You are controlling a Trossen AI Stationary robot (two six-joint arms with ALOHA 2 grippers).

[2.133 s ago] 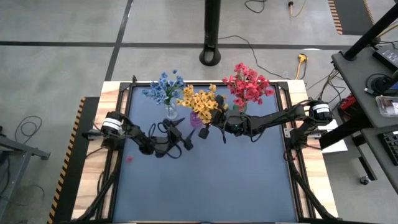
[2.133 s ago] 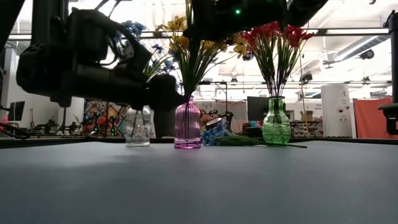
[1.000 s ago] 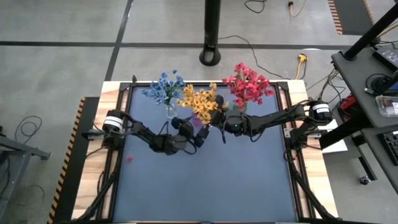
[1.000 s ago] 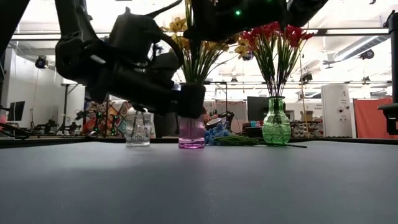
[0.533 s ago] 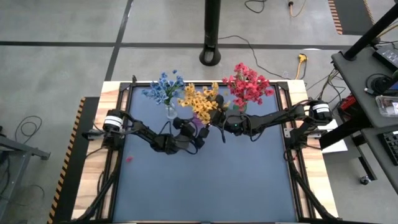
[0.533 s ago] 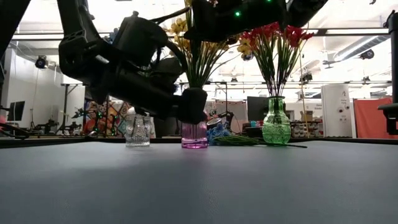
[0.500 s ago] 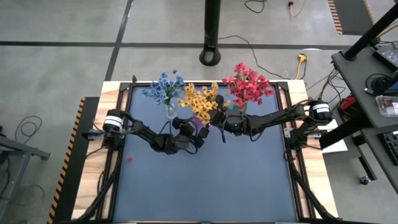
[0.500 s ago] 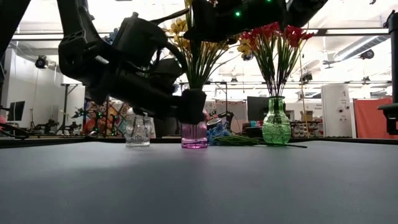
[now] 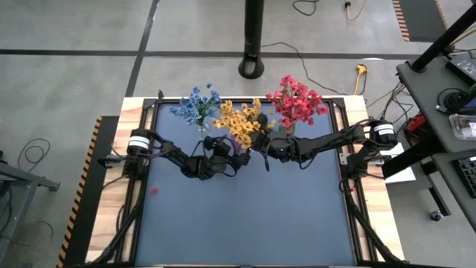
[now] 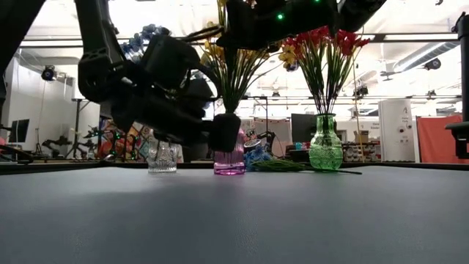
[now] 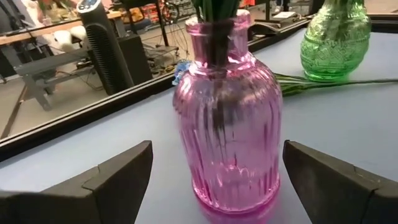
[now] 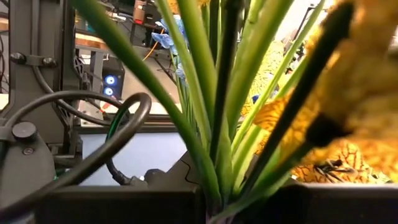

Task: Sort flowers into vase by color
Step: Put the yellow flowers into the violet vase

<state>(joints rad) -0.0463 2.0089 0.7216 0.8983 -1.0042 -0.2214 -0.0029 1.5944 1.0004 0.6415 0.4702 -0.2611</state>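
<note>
Pink glass vase sits between our left gripper's spread jaws, untouched; our right gripper pinches yellow flower stems above it.

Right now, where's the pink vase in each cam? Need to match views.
High view: pink vase at centre back, mostly under the yellow flowers, between both arms.
Low view: left of centre, its upper part behind the left claw.
Left wrist view: fills the centre, between the open fingers.
Right wrist view: not visible, only stems.
Shared landmark: green vase, beside it.
</note>
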